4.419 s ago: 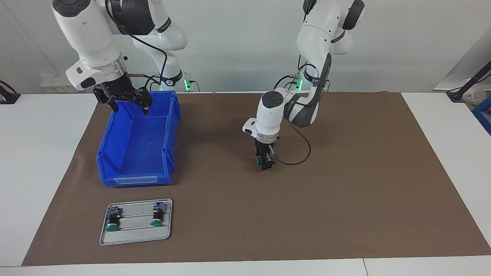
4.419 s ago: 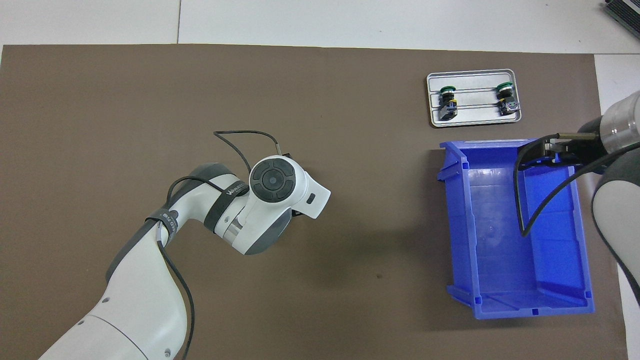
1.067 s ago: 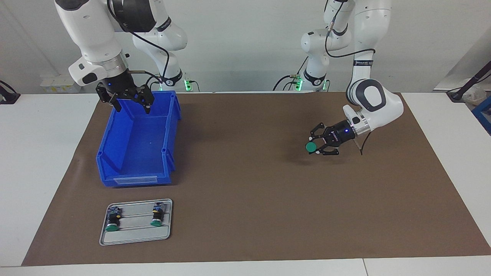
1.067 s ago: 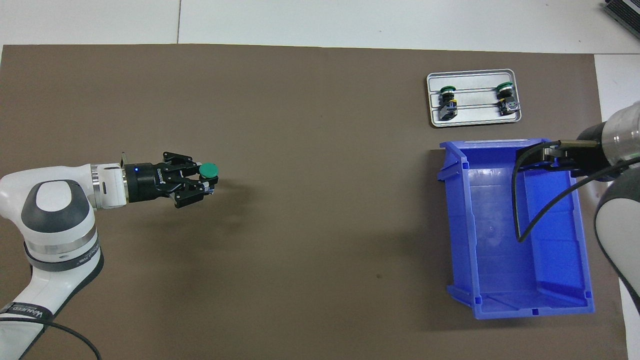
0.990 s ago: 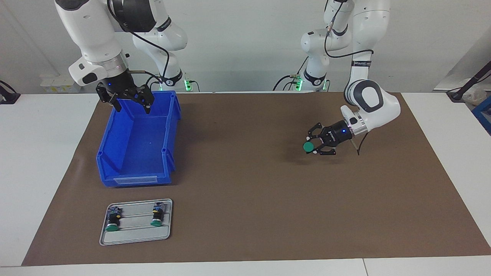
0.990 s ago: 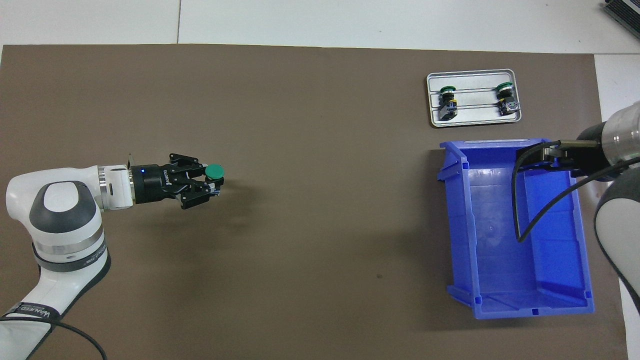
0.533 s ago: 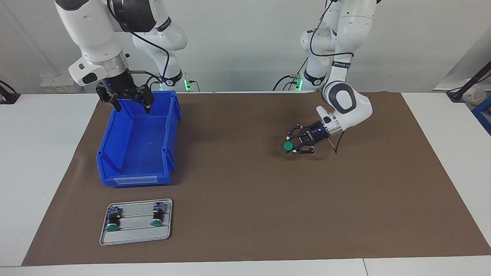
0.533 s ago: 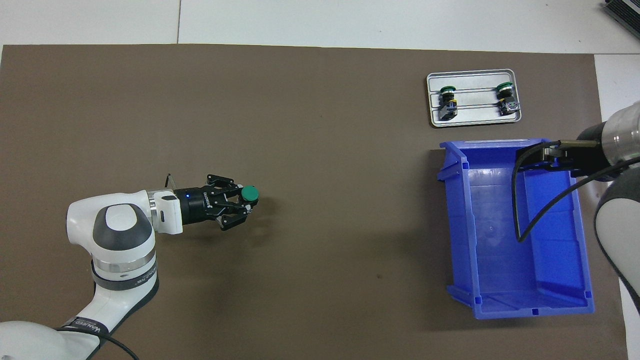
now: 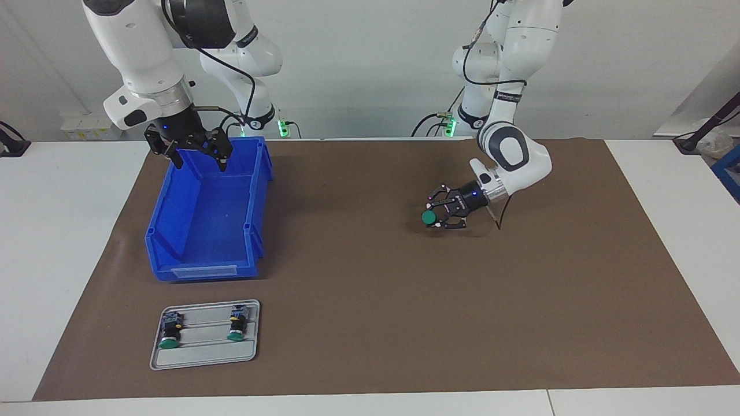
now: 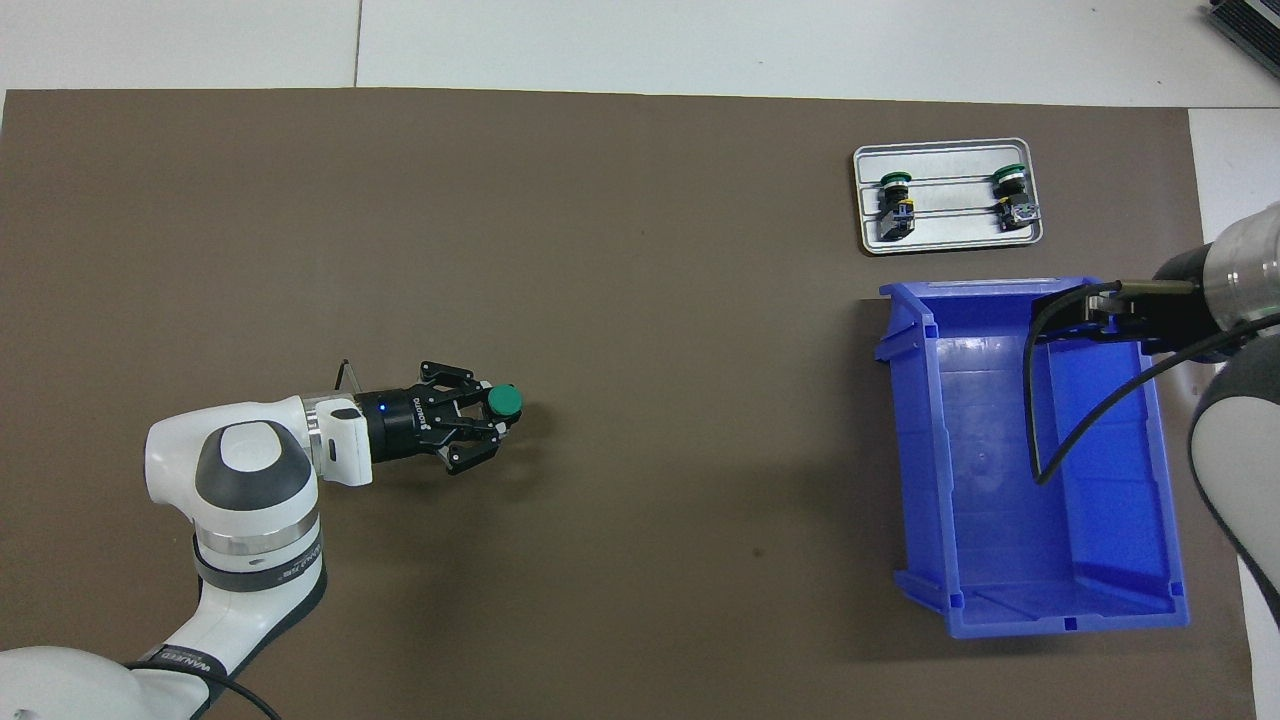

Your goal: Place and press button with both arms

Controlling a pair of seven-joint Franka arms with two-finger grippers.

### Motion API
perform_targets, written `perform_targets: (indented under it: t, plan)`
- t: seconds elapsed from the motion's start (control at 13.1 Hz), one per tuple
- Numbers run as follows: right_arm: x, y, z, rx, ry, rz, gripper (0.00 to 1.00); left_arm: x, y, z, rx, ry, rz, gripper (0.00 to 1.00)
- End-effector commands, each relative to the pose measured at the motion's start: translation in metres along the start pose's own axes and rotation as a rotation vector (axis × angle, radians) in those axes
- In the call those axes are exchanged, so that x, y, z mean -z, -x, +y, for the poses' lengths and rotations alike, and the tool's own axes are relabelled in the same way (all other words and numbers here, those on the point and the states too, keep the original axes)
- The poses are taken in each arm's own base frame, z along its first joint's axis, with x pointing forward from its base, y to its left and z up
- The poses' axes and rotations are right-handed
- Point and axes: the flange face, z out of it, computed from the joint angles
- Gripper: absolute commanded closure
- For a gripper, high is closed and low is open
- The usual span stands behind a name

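Button (image 9: 428, 217) with the green cap is pinched in the jaws of your left gripper (image 9: 436, 216), held above the brown mat (image 9: 370, 300) near the middle of the desk. Your right gripper (image 9: 195, 155) waits over the blue bin (image 9: 173, 254), jaws spread. Two more buttons (image 9: 169, 335) lie on the grey tray (image 9: 203, 358).

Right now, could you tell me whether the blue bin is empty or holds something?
Empty. The overhead view shows the blue bin's floor bare, with only the open right gripper hanging over its end nearer the grey tray.
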Motion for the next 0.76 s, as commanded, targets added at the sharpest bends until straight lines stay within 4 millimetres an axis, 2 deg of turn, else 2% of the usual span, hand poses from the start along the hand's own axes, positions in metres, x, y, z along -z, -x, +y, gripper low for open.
perform_targets:
  t: [0.0,0.69]
  plan:
    - [0.002,0.002,0.0,-0.021,-0.023,0.001,0.0,0.0,0.005,0.019,-0.044,0.004,0.001,1.0]
    - [0.002,0.002,0.0,-0.021,-0.023,0.001,0.0,0.012,0.018,0.042,-0.1,0.109,0.082,1.0]
